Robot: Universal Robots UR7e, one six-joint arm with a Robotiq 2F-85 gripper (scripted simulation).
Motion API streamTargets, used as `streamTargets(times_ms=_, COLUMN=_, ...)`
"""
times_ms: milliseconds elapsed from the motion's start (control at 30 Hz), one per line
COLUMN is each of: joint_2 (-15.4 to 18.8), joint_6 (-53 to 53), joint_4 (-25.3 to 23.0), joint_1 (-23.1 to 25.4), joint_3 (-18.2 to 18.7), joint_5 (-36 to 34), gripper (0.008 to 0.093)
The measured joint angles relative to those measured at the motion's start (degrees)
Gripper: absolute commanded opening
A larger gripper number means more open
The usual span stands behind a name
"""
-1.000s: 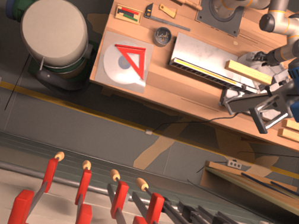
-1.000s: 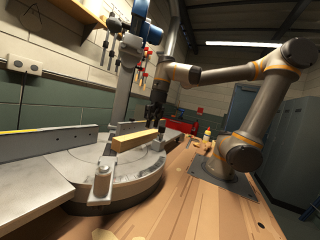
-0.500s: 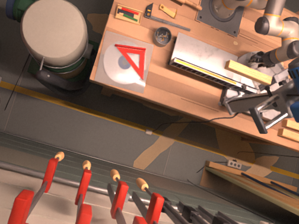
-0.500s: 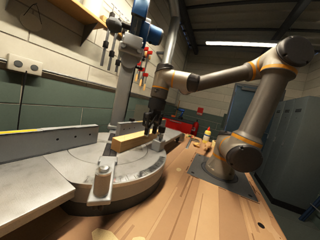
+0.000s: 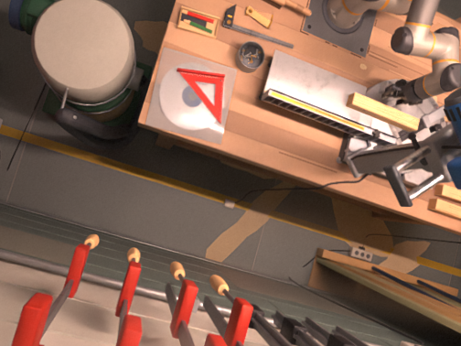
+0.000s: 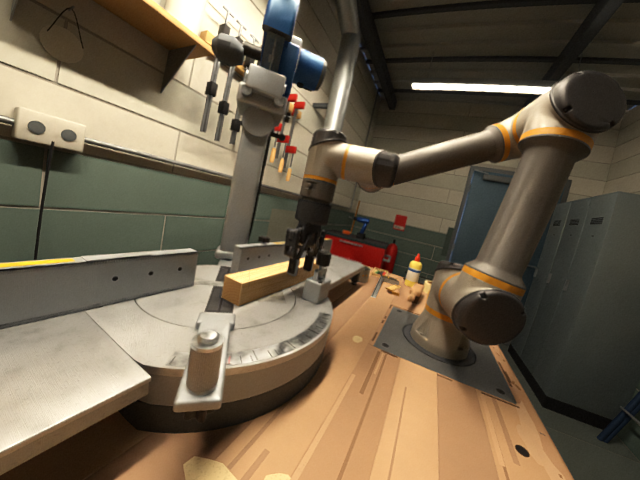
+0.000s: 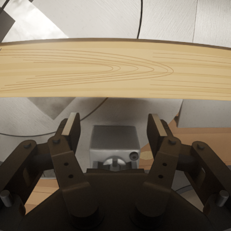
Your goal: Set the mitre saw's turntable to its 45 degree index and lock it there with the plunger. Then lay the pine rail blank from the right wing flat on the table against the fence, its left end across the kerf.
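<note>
The pine rail blank (image 6: 263,281) (image 5: 383,111) (image 7: 115,69) lies flat on the mitre saw's table, its left end over the kerf slot of the turntable (image 6: 232,330). The fence (image 6: 98,281) runs behind it; I cannot tell whether the blank touches it. My gripper (image 6: 302,258) (image 7: 113,128) is open and holds nothing, hovering beside the blank's right part on the operator side. Directly below it sits the grey plunger block (image 7: 114,144) (image 6: 318,287) at the turntable's rim. The turntable's handle with its knob (image 6: 204,356) sticks out at the front.
A small round tin (image 5: 250,56) stands on the bench left of the saw's left wing, near a red set square (image 5: 206,94). The saw head (image 6: 282,46) stands raised above the table. More pine pieces (image 5: 446,199) lie at the right.
</note>
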Motion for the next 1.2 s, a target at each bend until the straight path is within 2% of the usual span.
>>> streamTargets(times_ms=533, joint_2=0.29, joint_6=0.00, joint_4=-0.67, joint_1=0.00, joint_3=0.38, joint_5=0.00, gripper=0.0680)
streamTargets(times_ms=1200, joint_2=1.79, joint_6=0.00, joint_4=-3.93, joint_1=0.00, joint_3=2.15, joint_5=0.00, gripper=0.0680)
